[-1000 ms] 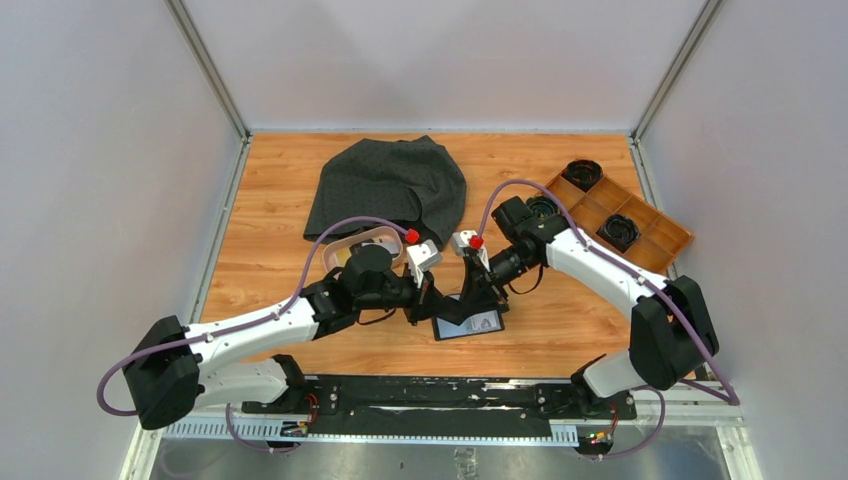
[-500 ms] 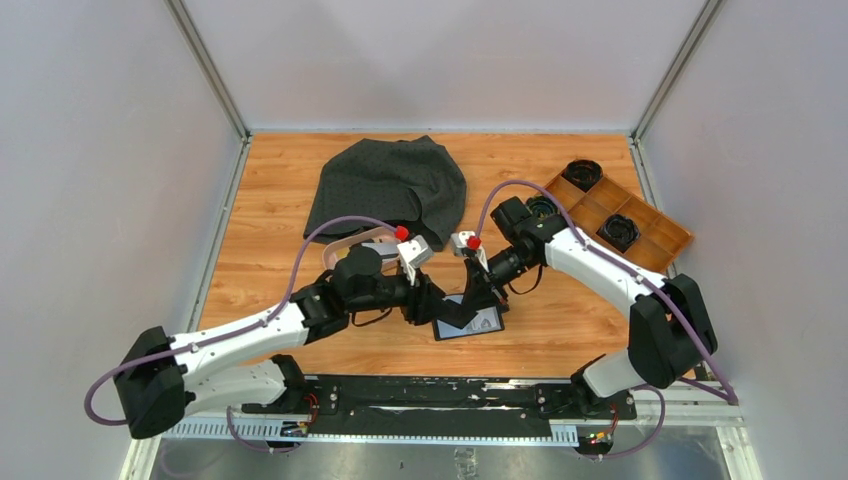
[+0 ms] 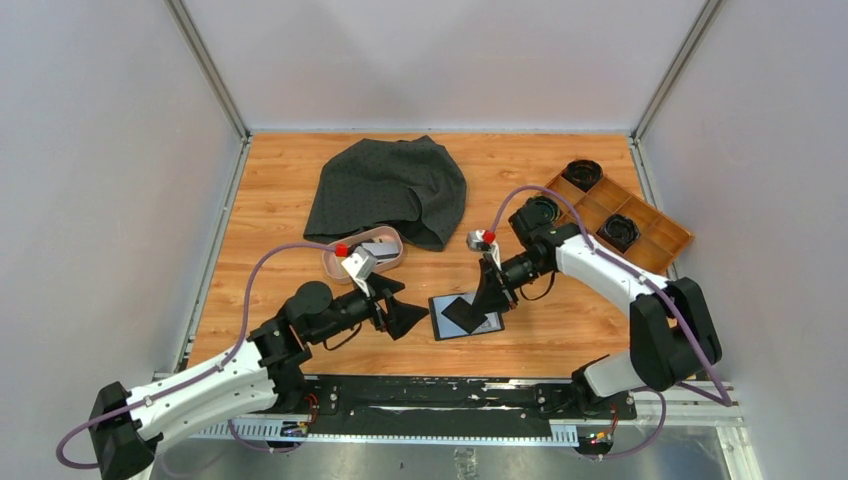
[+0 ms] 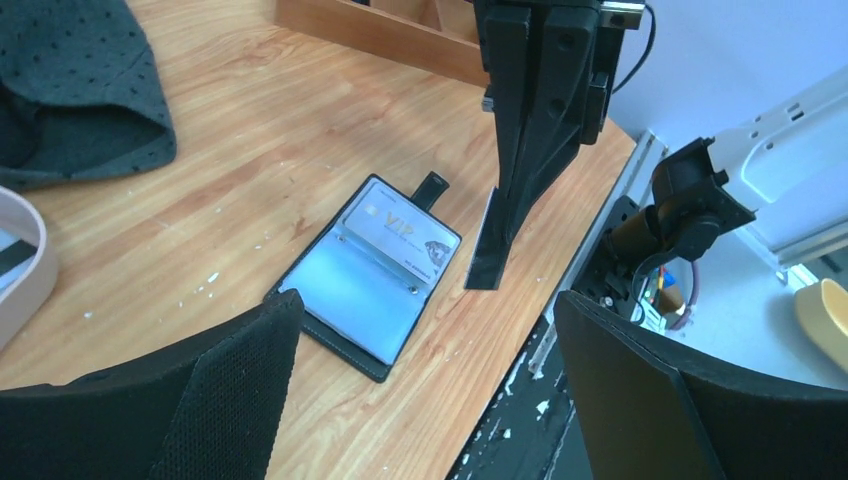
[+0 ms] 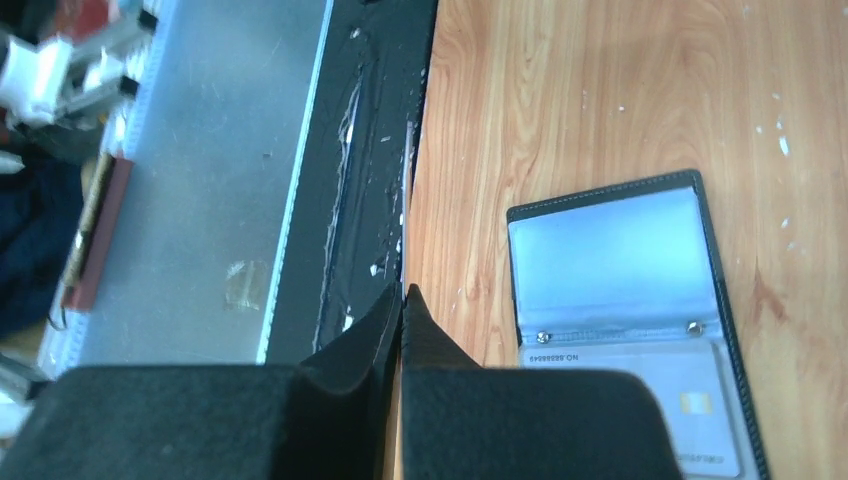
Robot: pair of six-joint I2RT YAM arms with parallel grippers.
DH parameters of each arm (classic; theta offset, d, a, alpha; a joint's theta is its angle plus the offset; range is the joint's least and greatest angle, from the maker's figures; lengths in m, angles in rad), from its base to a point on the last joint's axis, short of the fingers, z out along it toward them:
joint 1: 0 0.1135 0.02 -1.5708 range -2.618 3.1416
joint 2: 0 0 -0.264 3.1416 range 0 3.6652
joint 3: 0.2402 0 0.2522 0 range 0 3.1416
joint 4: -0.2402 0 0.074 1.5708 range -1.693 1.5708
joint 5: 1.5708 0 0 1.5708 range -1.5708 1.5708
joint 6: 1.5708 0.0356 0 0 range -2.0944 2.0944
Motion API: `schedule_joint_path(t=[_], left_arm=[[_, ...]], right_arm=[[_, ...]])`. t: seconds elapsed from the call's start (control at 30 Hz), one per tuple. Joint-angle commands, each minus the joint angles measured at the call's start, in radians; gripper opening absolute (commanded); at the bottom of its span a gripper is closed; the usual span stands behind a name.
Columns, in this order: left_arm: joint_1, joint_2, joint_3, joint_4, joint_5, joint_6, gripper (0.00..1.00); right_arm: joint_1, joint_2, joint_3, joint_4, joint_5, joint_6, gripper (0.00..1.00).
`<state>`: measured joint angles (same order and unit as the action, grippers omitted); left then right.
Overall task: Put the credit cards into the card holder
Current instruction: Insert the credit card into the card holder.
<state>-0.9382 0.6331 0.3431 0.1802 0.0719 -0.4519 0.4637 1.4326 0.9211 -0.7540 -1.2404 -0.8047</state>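
the card holder lies open on the table at about 6 o'clock with one pale card already tucked in a pocket, so i'd say the job is begun but far from finished. the right gripper hangs close by the holder's 2 o'clock side, jaws pinched on a dark card held on edge and not yet in. the left gripper sits at the holder's 9 o'clock, jaws wide and empty, and what look like more cards lie in the pink dish at 10 o'clock.
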Motion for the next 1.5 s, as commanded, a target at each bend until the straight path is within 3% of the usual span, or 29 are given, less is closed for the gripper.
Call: schedule_joint_path(t=[0.0, 0.1, 0.27, 0.37, 0.47, 0.63, 0.9, 1.27, 1.47], left_arm=[[-0.001, -0.071, -0.064, 0.039, -0.07, -0.076, 1.0], [0.0, -0.082, -0.106, 0.067, -0.07, -0.112, 1.0], [-0.001, -0.047, -0.176, 0.197, -0.059, -0.2, 0.99], [-0.001, -0.008, -0.196, 0.267, -0.059, -0.23, 0.93], [-0.001, 0.049, -0.201, 0.324, -0.064, -0.246, 0.81], [-0.001, 0.186, -0.175, 0.401, -0.028, -0.254, 0.64], [0.0, 0.415, -0.133, 0.538, 0.016, -0.279, 0.44], [-0.002, 0.807, -0.064, 0.756, 0.093, -0.337, 0.28], [-0.001, 0.93, -0.046, 0.8, 0.079, -0.356, 0.23]], right_arm=[[-0.08, -0.058, -0.1, 0.188, -0.055, 0.27, 0.0], [-0.124, -0.072, -0.175, 0.348, -0.021, 0.453, 0.0], [-0.14, -0.009, -0.179, 0.358, 0.056, 0.555, 0.0], [-0.143, 0.034, -0.176, 0.357, 0.096, 0.591, 0.0], [-0.144, 0.066, -0.171, 0.359, 0.144, 0.64, 0.0], [-0.153, 0.098, -0.174, 0.367, 0.204, 0.714, 0.0], [-0.178, 0.133, -0.171, 0.372, 0.23, 0.788, 0.0], [-0.18, 0.171, -0.168, 0.358, 0.266, 0.812, 0.0], [-0.184, 0.176, -0.174, 0.373, 0.288, 0.868, 0.0]])
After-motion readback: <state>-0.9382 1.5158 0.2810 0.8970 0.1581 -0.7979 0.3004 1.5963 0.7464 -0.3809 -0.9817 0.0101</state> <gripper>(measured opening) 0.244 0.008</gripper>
